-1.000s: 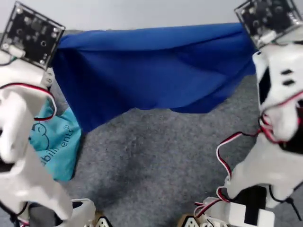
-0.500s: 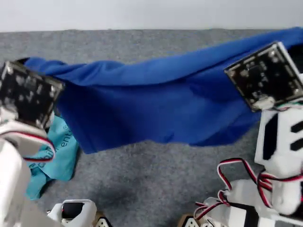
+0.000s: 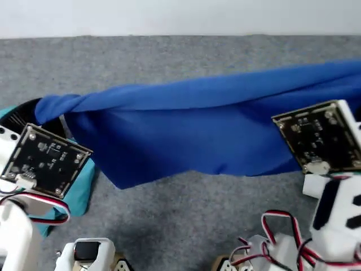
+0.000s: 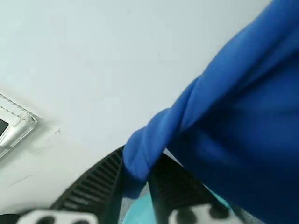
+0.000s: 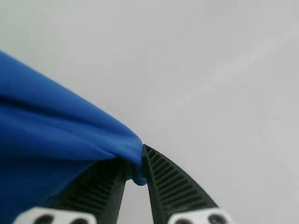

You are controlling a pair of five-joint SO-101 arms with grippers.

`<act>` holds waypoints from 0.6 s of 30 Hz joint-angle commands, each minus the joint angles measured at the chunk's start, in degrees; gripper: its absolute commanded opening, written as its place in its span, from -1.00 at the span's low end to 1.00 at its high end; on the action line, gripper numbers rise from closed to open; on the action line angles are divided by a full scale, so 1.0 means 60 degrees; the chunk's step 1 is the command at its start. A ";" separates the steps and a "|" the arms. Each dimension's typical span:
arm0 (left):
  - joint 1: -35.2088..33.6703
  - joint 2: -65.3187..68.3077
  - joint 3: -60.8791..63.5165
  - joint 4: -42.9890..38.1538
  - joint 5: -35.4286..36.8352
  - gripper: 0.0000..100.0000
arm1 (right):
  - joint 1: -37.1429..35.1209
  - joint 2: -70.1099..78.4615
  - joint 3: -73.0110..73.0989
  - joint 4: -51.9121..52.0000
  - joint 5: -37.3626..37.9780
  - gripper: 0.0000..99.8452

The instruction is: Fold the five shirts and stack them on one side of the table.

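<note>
Noted grey bench (image 3: 169,56) beneath blue shirt (image 3: 203,130), long axis strung from one pair to the other. Found left fingers (image 4: 93,186) pinching one bunched end, right fingers (image 5: 173,186) pinching the other; cloth sagging below and between.

Lab (bare circuit boards (image 3: 48,161)); grey mat (image 3: 186,223)

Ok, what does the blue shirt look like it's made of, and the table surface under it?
Blue shirt: soft matte knit, likely cotton jersey; it drapes and twists without sheen. Table surface: grey felt or low carpet, from its speckled fuzzy texture.
</note>
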 commanded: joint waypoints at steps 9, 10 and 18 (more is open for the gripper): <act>-0.0015 0.0000 -0.1136 0.0190 -0.0117 -0.97 | 0.0242 -0.3377 0.4689 0.0359 0.0850 -0.98; -0.0015 -0.0015 -0.1150 0.0190 -0.0234 -0.97 | 0.0242 -0.3685 0.5040 0.0344 0.0938 -0.98; -0.0029 0.0088 -0.0740 0.0205 -0.0542 -0.97 | 0.0212 -0.4447 0.7253 0.0242 0.1231 -0.98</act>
